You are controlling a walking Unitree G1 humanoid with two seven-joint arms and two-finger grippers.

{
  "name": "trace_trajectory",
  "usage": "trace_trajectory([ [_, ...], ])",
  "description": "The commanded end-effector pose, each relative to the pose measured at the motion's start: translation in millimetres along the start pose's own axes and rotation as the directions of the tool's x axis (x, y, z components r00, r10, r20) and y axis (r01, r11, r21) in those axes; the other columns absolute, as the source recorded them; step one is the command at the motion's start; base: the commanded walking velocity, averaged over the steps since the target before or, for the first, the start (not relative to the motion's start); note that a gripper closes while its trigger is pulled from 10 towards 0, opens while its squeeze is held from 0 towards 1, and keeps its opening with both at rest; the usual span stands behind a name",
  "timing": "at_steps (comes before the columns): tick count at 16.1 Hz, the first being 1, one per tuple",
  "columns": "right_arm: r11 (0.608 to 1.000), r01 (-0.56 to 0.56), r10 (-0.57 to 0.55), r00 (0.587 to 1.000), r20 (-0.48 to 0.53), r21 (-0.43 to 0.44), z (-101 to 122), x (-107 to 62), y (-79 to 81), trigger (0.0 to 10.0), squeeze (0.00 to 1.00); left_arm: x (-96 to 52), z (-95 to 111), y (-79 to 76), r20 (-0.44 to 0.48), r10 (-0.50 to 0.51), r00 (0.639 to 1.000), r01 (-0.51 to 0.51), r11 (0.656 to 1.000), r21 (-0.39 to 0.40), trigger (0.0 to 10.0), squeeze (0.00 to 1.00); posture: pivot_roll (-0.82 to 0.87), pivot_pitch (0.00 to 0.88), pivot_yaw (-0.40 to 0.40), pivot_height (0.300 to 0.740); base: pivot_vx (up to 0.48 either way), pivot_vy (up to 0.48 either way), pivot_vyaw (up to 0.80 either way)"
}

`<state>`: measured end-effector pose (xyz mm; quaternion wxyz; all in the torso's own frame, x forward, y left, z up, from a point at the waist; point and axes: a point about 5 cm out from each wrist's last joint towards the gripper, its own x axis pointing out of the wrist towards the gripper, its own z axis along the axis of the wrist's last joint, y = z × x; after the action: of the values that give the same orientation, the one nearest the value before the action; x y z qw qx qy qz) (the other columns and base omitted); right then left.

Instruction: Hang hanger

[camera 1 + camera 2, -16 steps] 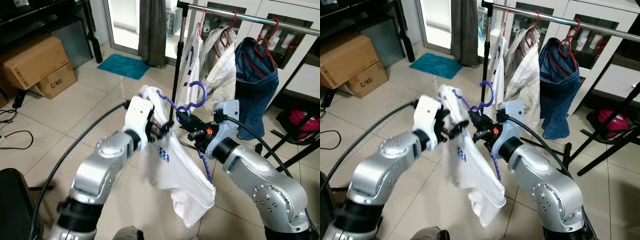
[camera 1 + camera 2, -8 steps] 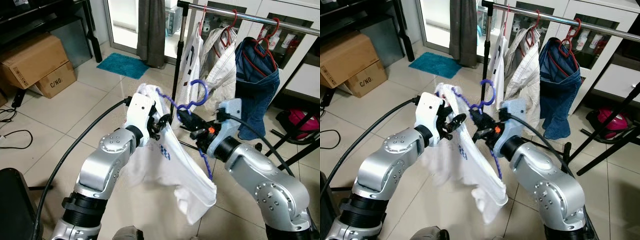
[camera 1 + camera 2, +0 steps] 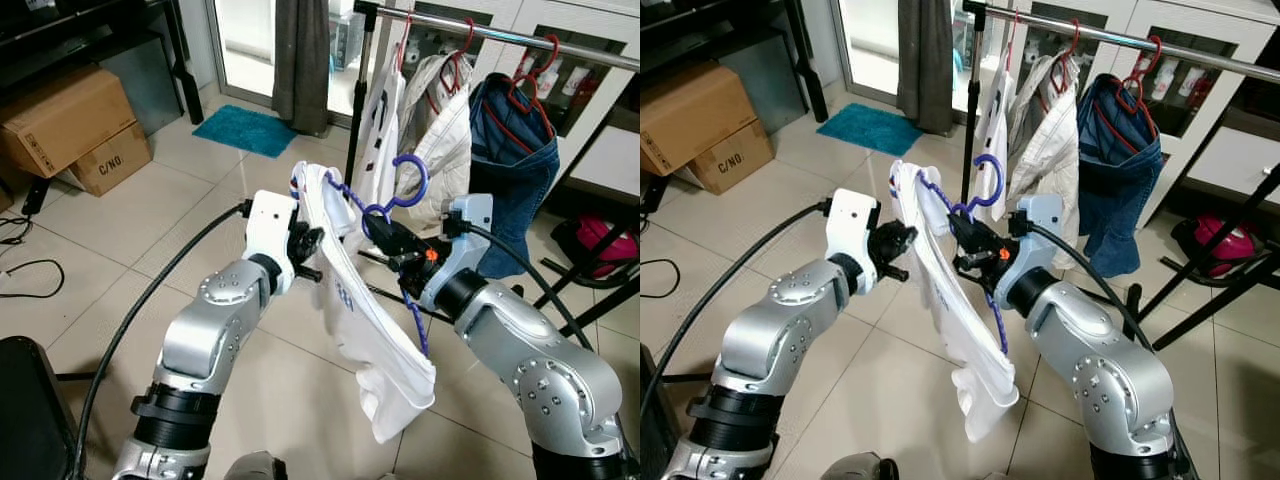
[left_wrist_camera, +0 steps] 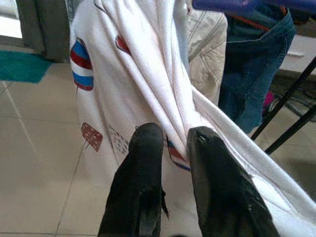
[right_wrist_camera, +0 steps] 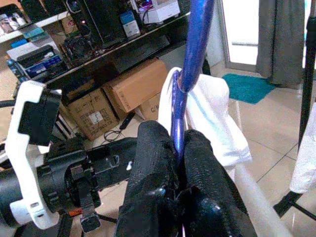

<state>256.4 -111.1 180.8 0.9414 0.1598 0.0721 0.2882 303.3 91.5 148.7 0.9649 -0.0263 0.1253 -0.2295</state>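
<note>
A purple hanger (image 3: 410,180) carries a white T-shirt (image 3: 350,300) with small red and blue prints, which drapes down from it toward the floor. My right gripper (image 3: 385,238) is shut on the hanger's neck just under the hook; the right wrist view shows the purple rod (image 5: 195,44) clamped between the fingers (image 5: 155,148). My left gripper (image 3: 312,243) is at the shirt's upper left side, and in the left wrist view a fold of cloth (image 4: 148,74) runs down between its nearly closed fingers (image 4: 145,148). The metal rail (image 3: 500,33) runs above and behind the hanger.
On the rail hang red hangers with white shirts (image 3: 440,120) and blue jeans (image 3: 510,150). The rack's black upright (image 3: 352,130) stands just behind the purple hanger, and its legs (image 3: 590,290) spread at right. Cardboard boxes (image 3: 70,125), a teal mat (image 3: 245,130) and floor cables (image 3: 30,270) lie to the left.
Both grippers stayed nearly where they were. The shirt, bunched around the left gripper before, now hangs straighter and narrower from the hanger.
</note>
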Motion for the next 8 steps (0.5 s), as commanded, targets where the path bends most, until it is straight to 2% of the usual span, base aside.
trace_trajectory([
  [1,1.000,-0.027,0.027,0.998,0.061,-0.012,13.2,0.1,3.3,10.0,0.00,2.5,4.8,0.1,0.017,-0.009,1.000,0.009,1.000,-0.009,0.0,0.00,0.01,0.035,-0.028,0.740,0.000,0.000,0.00],
  [3,1.000,-0.022,0.023,0.998,0.063,-0.012,13.7,0.2,2.4,10.0,0.00,1.0,7.7,-2.6,0.033,-0.041,0.999,0.042,0.999,-0.015,0.0,0.00,0.01,0.033,-0.029,0.740,0.000,0.000,0.00],
  [5,1.000,-0.020,0.020,0.998,0.064,-0.010,13.6,0.0,1.7,10.0,0.00,-1.9,11.0,-5.4,0.050,-0.063,0.997,0.063,0.998,0.015,0.0,0.00,0.01,0.031,-0.032,0.740,0.000,0.000,0.00],
  [6,1.000,-0.012,0.012,0.998,0.064,-0.005,13.1,0.4,0.5,10.0,0.00,-4.5,19.1,-8.5,0.095,-0.087,0.992,0.083,0.996,0.044,0.0,0.00,0.01,0.029,-0.032,0.740,0.000,0.000,0.00],
  [8,1.000,-0.002,0.002,0.998,0.061,-0.002,11.9,0.9,-1.2,10.0,0.00,-6.0,28.3,-7.2,0.146,-0.070,0.987,0.063,0.997,0.053,0.0,0.00,0.01,0.027,-0.033,0.740,0.000,0.000,0.00],
])
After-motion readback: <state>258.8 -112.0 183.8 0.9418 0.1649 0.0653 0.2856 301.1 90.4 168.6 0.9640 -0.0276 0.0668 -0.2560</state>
